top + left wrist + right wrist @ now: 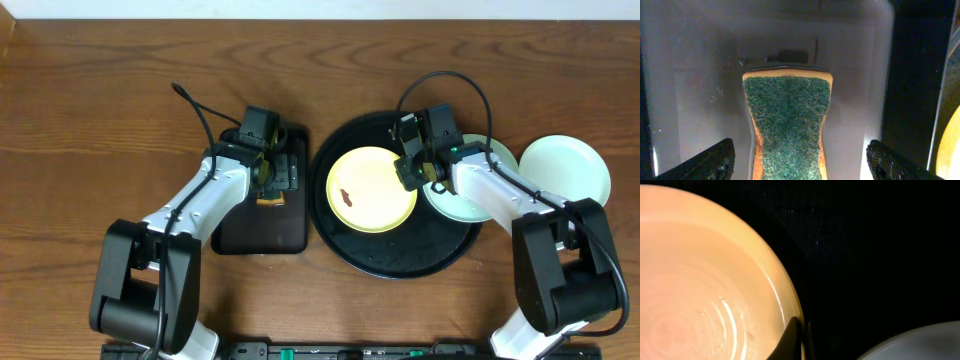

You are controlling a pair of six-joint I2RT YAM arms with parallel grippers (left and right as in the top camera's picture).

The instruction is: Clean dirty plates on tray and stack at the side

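The pale yellow plate (pixel 365 190) with a brown smear (pixel 343 196) lies on the round black tray (pixel 400 260). My right gripper (pixel 412 175) is shut on its right rim. In the right wrist view one dark finger (pixel 790 340) lies inside the yellow plate's (pixel 700 280) rim, and the gripper (pixel 801 322) pinches that edge. A mint-green plate (pixel 465 210) lies half on the tray under the right arm. A second mint-green plate (pixel 570 170) sits off the tray on the table. My left gripper (pixel 268 178) hovers open over a sponge (pixel 787 120).
The green-topped sponge lies on a rectangular black tray (pixel 250 235) left of the round tray, between the left fingers (pixel 705 162) without touching them. A cable loops above the right wrist. Bare wooden table surrounds both trays.
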